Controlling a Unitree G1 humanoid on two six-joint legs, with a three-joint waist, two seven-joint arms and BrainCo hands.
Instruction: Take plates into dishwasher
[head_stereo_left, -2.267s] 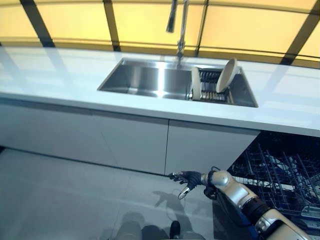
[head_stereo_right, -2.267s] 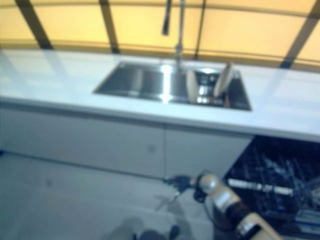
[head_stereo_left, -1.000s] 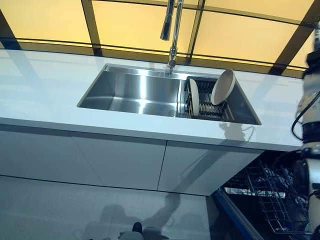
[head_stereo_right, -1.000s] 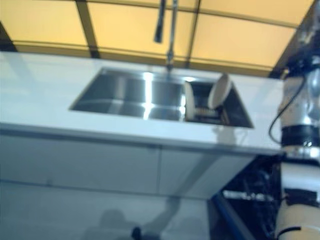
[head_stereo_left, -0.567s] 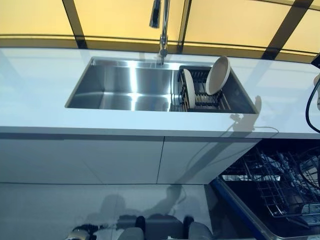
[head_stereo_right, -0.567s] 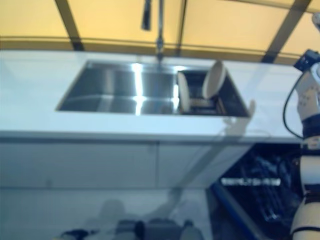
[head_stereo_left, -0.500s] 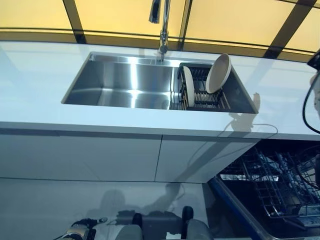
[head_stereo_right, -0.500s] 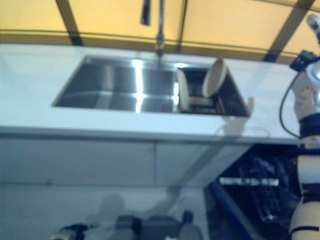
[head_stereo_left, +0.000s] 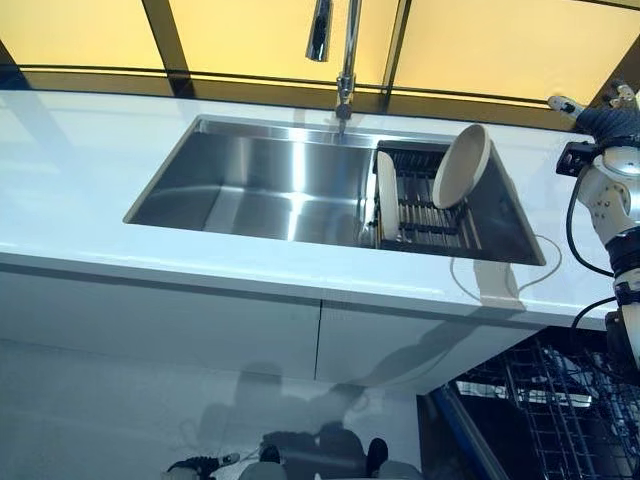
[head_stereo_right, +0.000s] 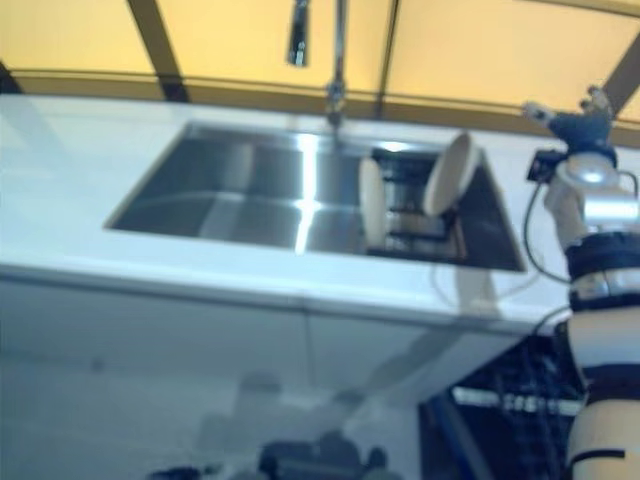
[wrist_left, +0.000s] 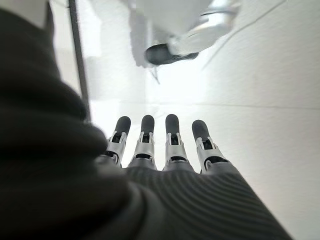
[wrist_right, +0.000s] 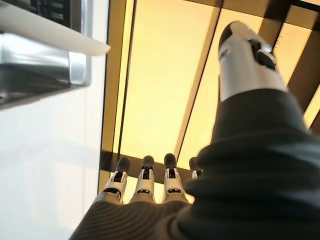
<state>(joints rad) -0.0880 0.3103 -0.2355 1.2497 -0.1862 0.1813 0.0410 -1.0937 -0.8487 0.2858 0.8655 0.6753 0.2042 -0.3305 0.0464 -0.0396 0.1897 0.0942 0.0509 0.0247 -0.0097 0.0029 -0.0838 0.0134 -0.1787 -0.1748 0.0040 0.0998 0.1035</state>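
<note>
Two cream plates stand in a dark dish rack (head_stereo_left: 426, 213) at the right end of the steel sink (head_stereo_left: 260, 185). One plate (head_stereo_left: 387, 196) stands upright and edge-on. The other plate (head_stereo_left: 460, 166) leans back against the rack's far side. My right hand (head_stereo_left: 603, 120) is raised over the counter to the right of the sink, apart from the plates. Its fingers (wrist_right: 145, 181) are straight and hold nothing. My left hand (head_stereo_left: 203, 464) hangs low near the floor with its fingers (wrist_left: 172, 134) straight and empty.
A tall faucet (head_stereo_left: 346, 62) rises behind the sink. The white counter (head_stereo_left: 80, 170) runs across the view above white cabinet doors (head_stereo_left: 200, 325). The open dishwasher's wire rack (head_stereo_left: 565, 410) shows at the lower right, below the counter edge.
My right hand has risen from below counter height to above the counter, right of the sink. The camera has shifted, and the left hand now shows at the bottom edge.
</note>
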